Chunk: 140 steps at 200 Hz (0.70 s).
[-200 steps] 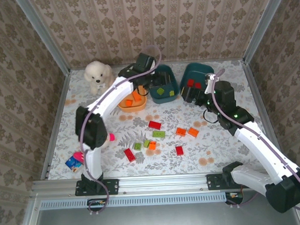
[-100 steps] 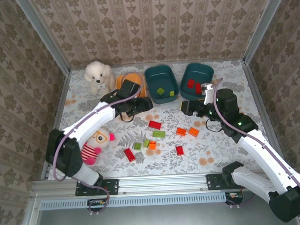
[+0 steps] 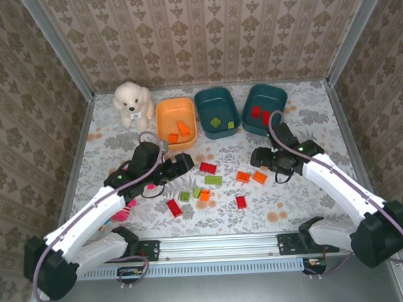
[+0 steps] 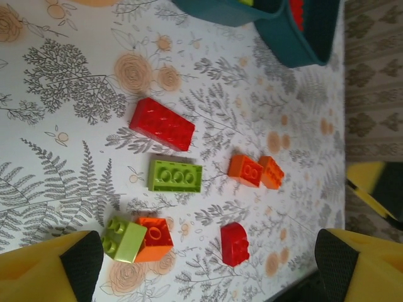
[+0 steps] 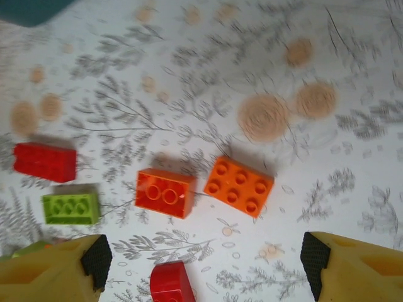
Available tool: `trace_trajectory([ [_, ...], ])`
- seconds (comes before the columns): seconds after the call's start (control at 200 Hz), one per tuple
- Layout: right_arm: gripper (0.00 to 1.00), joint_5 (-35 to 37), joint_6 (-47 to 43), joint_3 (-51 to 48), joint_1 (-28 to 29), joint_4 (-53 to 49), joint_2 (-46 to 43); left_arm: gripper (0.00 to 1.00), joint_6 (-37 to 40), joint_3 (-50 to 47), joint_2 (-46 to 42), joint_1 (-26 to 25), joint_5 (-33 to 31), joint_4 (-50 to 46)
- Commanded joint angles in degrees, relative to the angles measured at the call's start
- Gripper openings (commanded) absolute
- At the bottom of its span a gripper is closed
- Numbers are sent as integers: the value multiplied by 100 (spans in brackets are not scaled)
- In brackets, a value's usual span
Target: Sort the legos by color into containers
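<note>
Loose legos lie mid-table: a red brick [image 3: 207, 167], a green one [image 3: 213, 180], two orange ones [image 3: 243, 176] [image 3: 259, 177], and more red, green and orange ones nearer me. At the back stand the orange tub [image 3: 165, 111] holding orange bricks, a teal tub [image 3: 205, 101] holding green ones and a teal tub [image 3: 277, 95] holding red ones. My left gripper [image 3: 186, 161] [image 4: 208, 261] hovers open and empty just left of the mid-table red brick [image 4: 234, 243]. My right gripper [image 3: 258, 155] [image 5: 206, 261] is open and empty above the two orange bricks [image 5: 165, 192] [image 5: 239, 186].
A white plush dog [image 3: 133, 102] sits at the back left. A pink-and-yellow plush toy [image 3: 121, 209] lies partly under my left arm. Metal frame posts and patterned walls close in the table on three sides.
My left arm drew back from the left teal tub to the loose bricks at mid-table. My right arm left the right teal tub and came down over the orange bricks.
</note>
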Motion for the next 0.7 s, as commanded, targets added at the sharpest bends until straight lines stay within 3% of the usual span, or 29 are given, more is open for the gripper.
trace_trajectory([
  [0.0, 78, 384, 1528, 269, 74, -500, 582, 91, -197, -351, -544, 2, 26, 249],
  [0.135, 78, 174, 1930, 889, 81, -869, 1637, 91, -289, -574, -838, 3, -61, 246],
  [0.3, 86, -40, 1871, 1153, 68, -1041, 2524, 91, -248, -553, -854, -6, -105, 308],
  [0.55, 88, -226, 1857, 991, -13, -791, 2891, 91, -155, -545, -899, -1, 18, 422],
  [0.695, 83, -471, 1861, 706, -63, -346, 3076, 91, -170, -578, -901, -3, 0, 461],
])
